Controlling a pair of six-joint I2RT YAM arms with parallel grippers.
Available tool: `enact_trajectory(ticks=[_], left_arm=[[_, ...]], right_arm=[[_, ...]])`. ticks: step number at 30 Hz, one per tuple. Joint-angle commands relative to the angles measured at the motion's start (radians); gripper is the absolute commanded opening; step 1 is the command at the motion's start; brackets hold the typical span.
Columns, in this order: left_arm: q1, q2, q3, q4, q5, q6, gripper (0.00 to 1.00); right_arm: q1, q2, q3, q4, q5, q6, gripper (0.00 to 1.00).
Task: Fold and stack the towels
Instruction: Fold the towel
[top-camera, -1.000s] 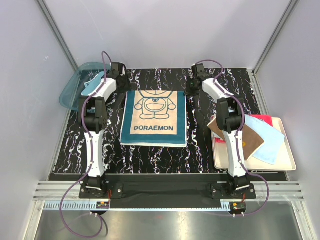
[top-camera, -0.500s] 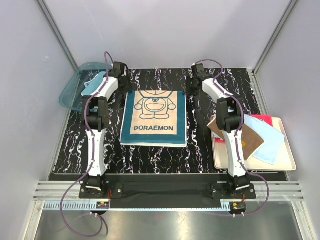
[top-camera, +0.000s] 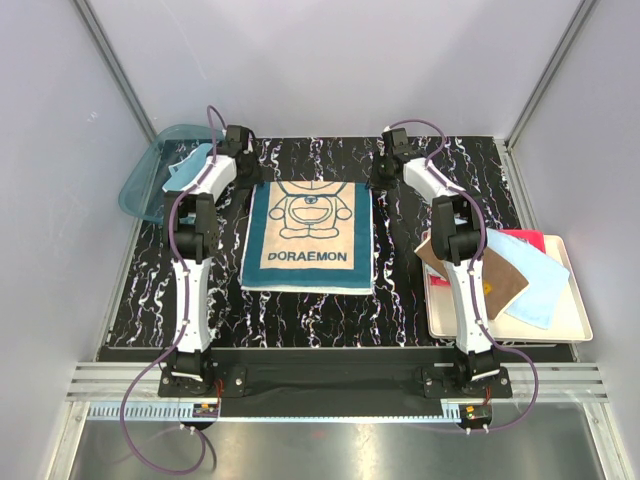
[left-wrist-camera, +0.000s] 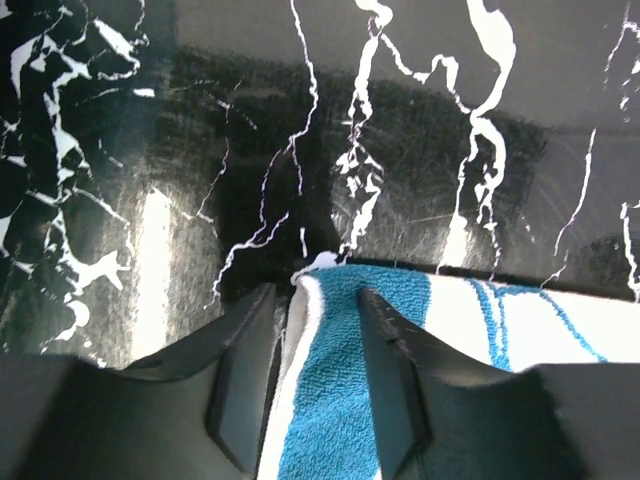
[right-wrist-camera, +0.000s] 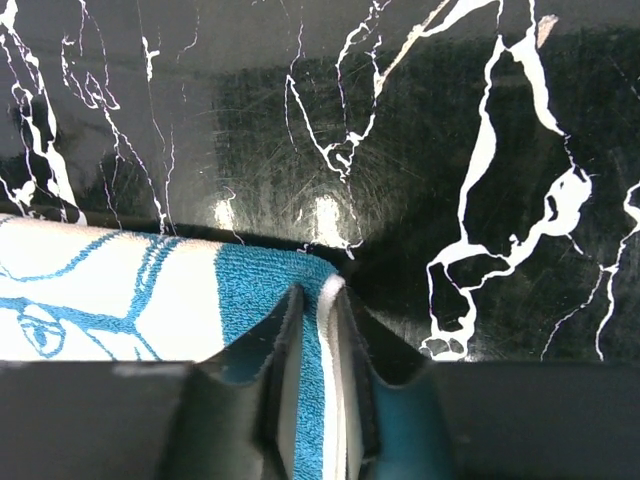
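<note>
**Figure.** Grasp stage of one fold, read from left to right.

- **Far-left corner:** a translucent teal basket (top-camera: 135, 188) overhangs the edge of the table (top-camera: 400, 290). It holds a light-blue towel (top-camera: 183, 172), partly hidden by the left arm.
- **Left arm:** the left fingers (left-wrist-camera: 235, 390) stand spread astride the far-left corner of the Doraemon towel (top-camera: 310, 235). Its white hem and teal border lie between them, and no pinch is made yet.
- **Centre:** the Doraemon towel lies flat and folded in half in the middle of the table, nearer the far edge. The picture faces up and the lettering runs along the side towards the near edge.
- **Right arm:** at the towel's far-right corner the right fingers (right-wrist-camera: 250, 400) are drawn close together astride the white hem, not yet pinching it.
- **Right edge, towards the near corner:** a cream tray (top-camera: 575, 322) carries a loose pile. A brown towel (top-camera: 490, 282) lies on the left, a second light-blue towel (top-camera: 530, 285) beside it, and a red towel (top-camera: 532, 237) shows at the far side.

**Change over the last second:** in the overhead view the left wrist has edged slightly rightward towards its corner. The right arm, the Doraemon towel and the tray pile sit as they did.

**Reading:** both far corners are now addressed but neither is held yet, so the next fold has not begun. Both hands probably need to close before the far edge can be carried towards the near edge.
</note>
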Motion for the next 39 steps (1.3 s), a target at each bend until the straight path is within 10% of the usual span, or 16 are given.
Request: enact_trajectory(ticks=[1, 15, 23, 39], left_arm=[[-0.004, -0.016, -0.034, 0.056, 0.050, -0.034, 0.41], [0.004, -0.133, -0.219, 0.467, 0.118, -0.132, 0.00], [0.004, -0.206, -0.248, 0.682, 0.059, -0.140, 0.00], [-0.002, -0.510, -0.735, 0.915, 0.093, -0.214, 0.00]], right_arm=[[-0.001, 0.009, 0.014, 0.031, -0.003, 0.009, 0.23], [-0.051, 0.011, 0.133, 0.037, -0.007, -0.034, 0.00], [-0.078, 0.025, 0.273, 0.050, -0.029, -0.048, 0.00], [-0.077, -0.350, -0.259, 0.227, -0.049, -0.036, 0.00]])
